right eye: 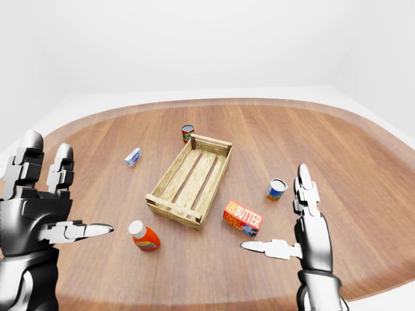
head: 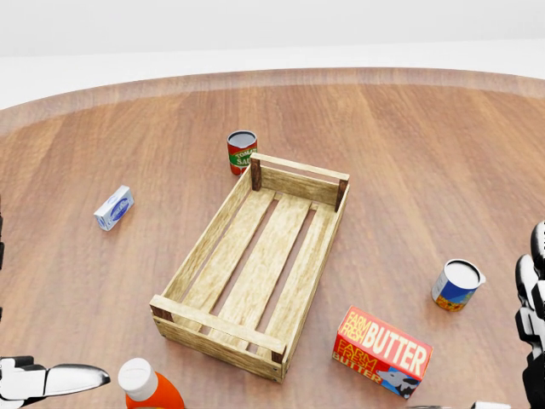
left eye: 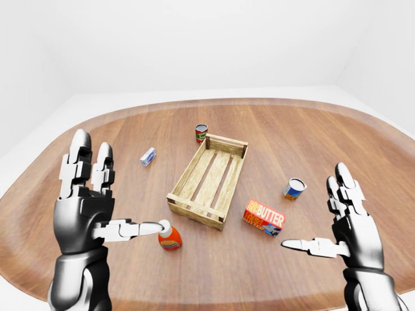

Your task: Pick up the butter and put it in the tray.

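The butter is lying flat on the table, just off the lower right corner of the tray in the head view, not touching it. The right hand is up in the air with its fingers spread wide, gripping nothing; in the left-eye view the butter is left of it and a bit higher in the picture, clearly apart, with the thumb pointing back toward the box. The left hand is also splayed open and empty, way over on the other side of the tray. A blue can stands upright near the butter, up and to the right. There's an orange bottle by the left thumb, a red can at the tray's top end, and a small blue-white box off to the left.
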{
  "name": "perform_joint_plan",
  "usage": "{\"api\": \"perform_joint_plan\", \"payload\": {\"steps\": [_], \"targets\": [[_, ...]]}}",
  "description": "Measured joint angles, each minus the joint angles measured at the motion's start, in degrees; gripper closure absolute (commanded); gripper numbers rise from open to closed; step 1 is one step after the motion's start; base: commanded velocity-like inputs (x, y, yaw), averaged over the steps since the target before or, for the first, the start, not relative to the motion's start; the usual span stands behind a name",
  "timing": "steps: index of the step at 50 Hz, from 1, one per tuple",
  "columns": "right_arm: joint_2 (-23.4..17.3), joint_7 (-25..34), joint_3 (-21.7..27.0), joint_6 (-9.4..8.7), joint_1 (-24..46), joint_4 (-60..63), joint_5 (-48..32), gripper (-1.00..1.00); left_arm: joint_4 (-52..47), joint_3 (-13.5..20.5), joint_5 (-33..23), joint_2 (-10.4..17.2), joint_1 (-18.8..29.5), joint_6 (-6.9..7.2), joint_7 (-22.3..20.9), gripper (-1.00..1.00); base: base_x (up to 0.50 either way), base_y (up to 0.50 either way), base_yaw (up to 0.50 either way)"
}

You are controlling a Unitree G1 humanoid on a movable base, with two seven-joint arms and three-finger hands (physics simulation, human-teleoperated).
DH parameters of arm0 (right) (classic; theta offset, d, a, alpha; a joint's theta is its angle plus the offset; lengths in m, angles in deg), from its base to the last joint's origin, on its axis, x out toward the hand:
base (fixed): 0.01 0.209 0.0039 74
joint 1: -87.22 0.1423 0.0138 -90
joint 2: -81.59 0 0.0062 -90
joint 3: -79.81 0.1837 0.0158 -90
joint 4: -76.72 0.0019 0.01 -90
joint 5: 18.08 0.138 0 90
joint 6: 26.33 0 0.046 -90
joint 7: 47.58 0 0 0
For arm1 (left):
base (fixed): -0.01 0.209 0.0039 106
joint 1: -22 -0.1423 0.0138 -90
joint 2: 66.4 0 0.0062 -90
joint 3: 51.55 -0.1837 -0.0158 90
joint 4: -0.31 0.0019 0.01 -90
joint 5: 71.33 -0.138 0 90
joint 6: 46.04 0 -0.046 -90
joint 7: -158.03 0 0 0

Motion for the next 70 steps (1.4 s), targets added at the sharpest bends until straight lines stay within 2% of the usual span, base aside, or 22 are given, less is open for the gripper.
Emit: {"api": "perform_joint_plan", "payload": {"steps": [6, 10, 38, 48, 70], "targets": [[-1.4, 2.3, 3.2, 0.0, 4.0, -5.7, -2.1, -0.98, 0.4, -0.1, -0.1, 0.1, 0.2, 0.0, 0.1, -1.0, 0.0, 0.0, 0.0], [-3.0, 2.8, 3.6, 0.0, 7.0, -9.7, -3.6, -0.98, 0.6, -0.2, -0.1, 0.2, 0.3, 0.0, 0.2, -1.0, 0.0, 0.0, 0.0], [-13.1, 0.4, -1.3, 0.0, 22.1, -35.6, -10.9, -0.98, 0.3, 0.2, 0.4, 0.4, 0.6, 0.0, 0.4, -1.0, 0.0, 0.0, 0.0], [-14.8, 0.0, -4.1, 0.0, 25.6, -42.2, -14.7, -0.98, 0.2, 0.4, 0.4, 0.4, 0.6, 0.0, 0.4, -1.0, 0.0, 0.0, 0.0], [-16.1, 1.3, -8.6, 0.0, 29.9, -52.9, -21.9, -0.98, 0.8, 0.2, 0.0, 0.5, 0.8, 0.0, 0.6, -1.0, 0.0, 0.0, 0.0]]}}
